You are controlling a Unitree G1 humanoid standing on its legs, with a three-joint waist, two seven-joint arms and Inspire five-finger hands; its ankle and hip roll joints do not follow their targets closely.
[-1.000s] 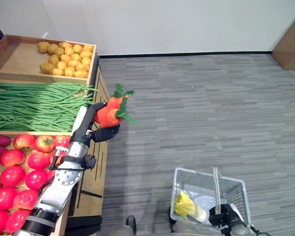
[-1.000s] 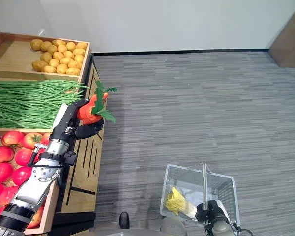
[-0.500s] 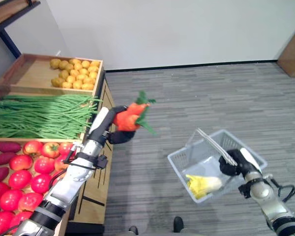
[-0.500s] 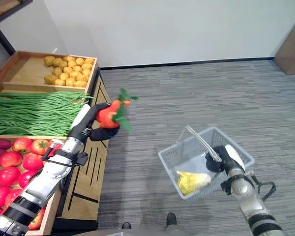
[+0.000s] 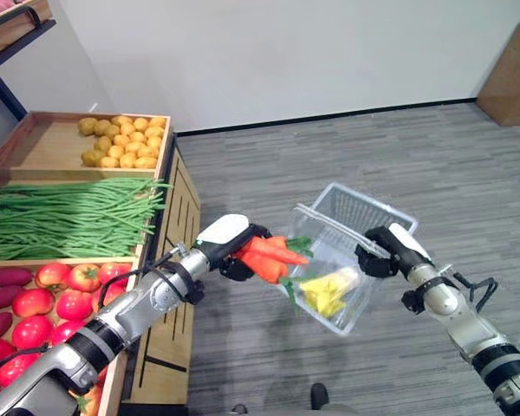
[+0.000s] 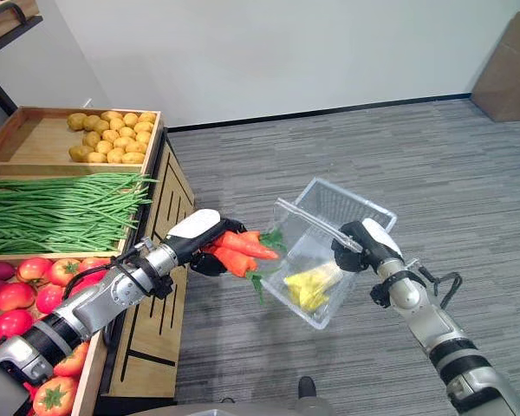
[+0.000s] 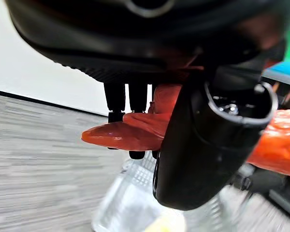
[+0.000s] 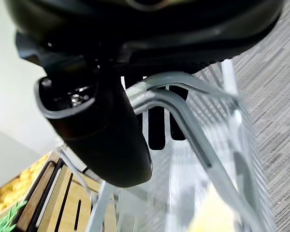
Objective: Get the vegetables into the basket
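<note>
Carrots clasped in left hand fingers – at tilted basket rim

Bright even indoor light; wrist views blurred close-up.

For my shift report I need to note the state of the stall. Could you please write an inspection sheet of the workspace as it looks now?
Surface: wooden produce stand at the robot's left; grey floor.
Job's things: carrots held at the rim of the tilted plastic basket; a yellow vegetable lies inside.
Clutter: potatoes, green beans and tomatoes in the stand's trays.
Robot hands: left robot hand shut on the carrots; right robot hand shut on the basket's handle.
Cables: black cables along both robot arms.
Surroundings: white wall; brown cardboard box in the far corner.
</note>
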